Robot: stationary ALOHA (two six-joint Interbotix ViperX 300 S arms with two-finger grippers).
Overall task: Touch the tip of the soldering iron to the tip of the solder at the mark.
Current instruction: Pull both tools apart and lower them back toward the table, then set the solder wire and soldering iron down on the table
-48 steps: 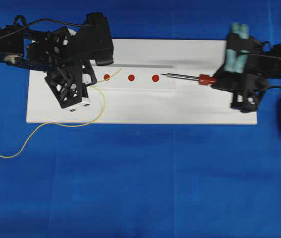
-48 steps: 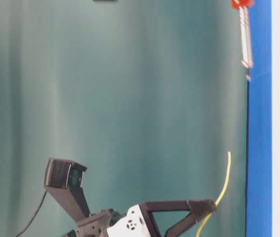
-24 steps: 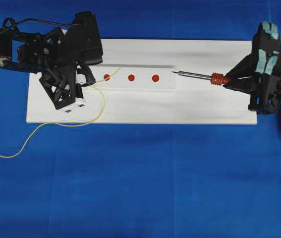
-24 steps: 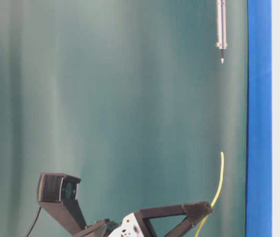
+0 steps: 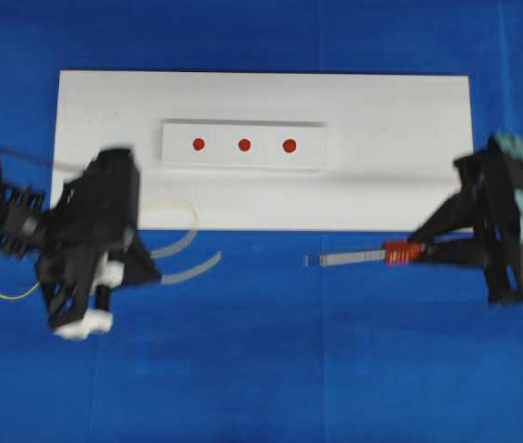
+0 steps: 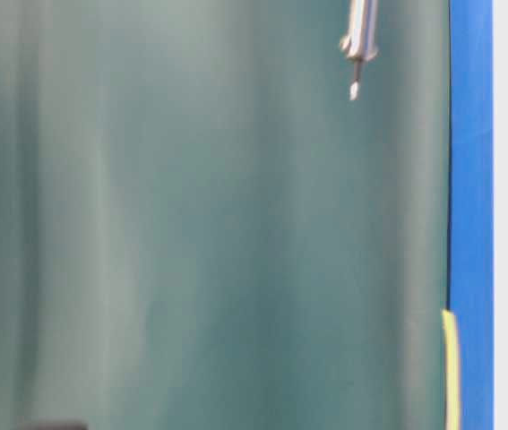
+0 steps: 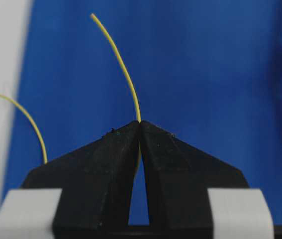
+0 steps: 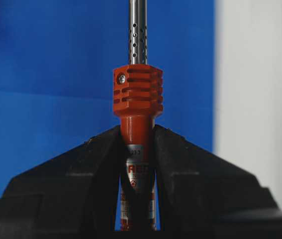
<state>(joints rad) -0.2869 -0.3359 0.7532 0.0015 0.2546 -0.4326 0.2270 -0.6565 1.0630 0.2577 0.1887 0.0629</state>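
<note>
My left gripper point(image 7: 140, 130) pinches the thin yellow solder wire point(image 7: 122, 67) over the blue cloth point(image 5: 270, 360). My right gripper point(image 8: 137, 144) clamps the red-orange soldering iron point(image 8: 137, 94), its silver shaft off the white board point(image 5: 381, 111).

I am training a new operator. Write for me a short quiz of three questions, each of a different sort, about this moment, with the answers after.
1. True or false: the soldering iron tip is touching a red mark.
2. What does the left gripper hold? A) black cord B) the solder C) nothing
3. Fill in: the right gripper is shut on the iron just below its ribbed ____.

Key: 1 false, it is over the blue cloth, off the white board. 2 B. 3 collar.
</note>
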